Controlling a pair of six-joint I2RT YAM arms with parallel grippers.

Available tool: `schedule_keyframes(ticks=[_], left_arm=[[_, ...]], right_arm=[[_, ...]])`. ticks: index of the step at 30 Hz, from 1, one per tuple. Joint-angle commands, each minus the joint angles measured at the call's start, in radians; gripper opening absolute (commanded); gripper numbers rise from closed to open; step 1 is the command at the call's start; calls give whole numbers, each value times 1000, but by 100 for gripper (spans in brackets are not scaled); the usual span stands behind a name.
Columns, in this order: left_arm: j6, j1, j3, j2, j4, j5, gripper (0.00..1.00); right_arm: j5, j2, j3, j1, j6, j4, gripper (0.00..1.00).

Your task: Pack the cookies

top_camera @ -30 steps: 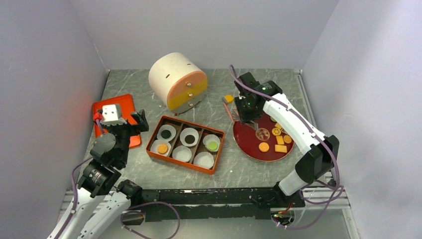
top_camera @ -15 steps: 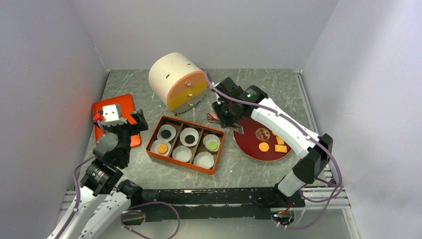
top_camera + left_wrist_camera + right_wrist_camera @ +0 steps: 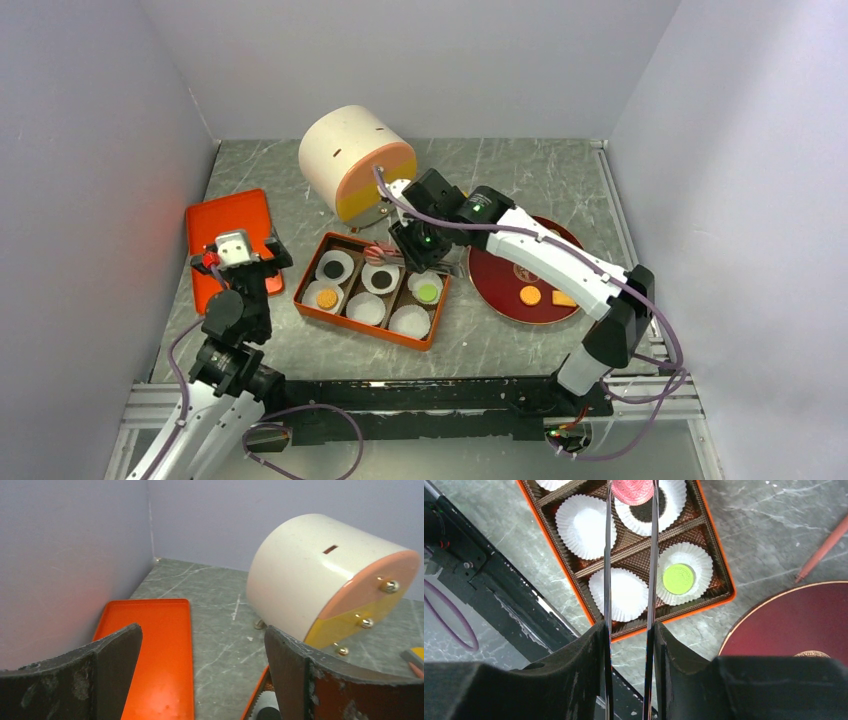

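The left pincer (image 3: 202, 636) was held wide open and empty beside the orange lid (image 3: 150, 650). The right pincer (image 3: 415, 240), clamped on tweezers (image 3: 653, 555) pinching a pink cookie (image 3: 631, 490), had been swung leftward from the red plate (image 3: 500, 272) to above the box (image 3: 322, 305), over a paper cup (image 3: 671, 502) already holding a black cookie (image 3: 644, 512). A free cup was judged the better target, and orange cookies (image 3: 531, 296) were left on the plate

Crimped paper cups (image 3: 583, 526), a matt pink cookie (image 3: 633, 491), shiny thin metal tong blades (image 3: 607, 555), a smooth maroon plate (image 3: 794, 625).

Marble table (image 3: 520, 170): box (image 3: 360, 321), lid (image 3: 225, 215), plate (image 3: 497, 292), drum (image 3: 350, 155).
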Motion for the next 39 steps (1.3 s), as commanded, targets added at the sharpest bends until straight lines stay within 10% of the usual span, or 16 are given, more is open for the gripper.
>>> schedule_keyframes(ticks=[1, 39], left_arm=[[59, 65, -21, 31, 144, 8, 97], [54, 204, -25, 151, 180, 11, 97]], right_arm=[[-51, 11, -12, 16, -48, 70, 37], [-129, -20, -233, 123, -124, 183, 38]])
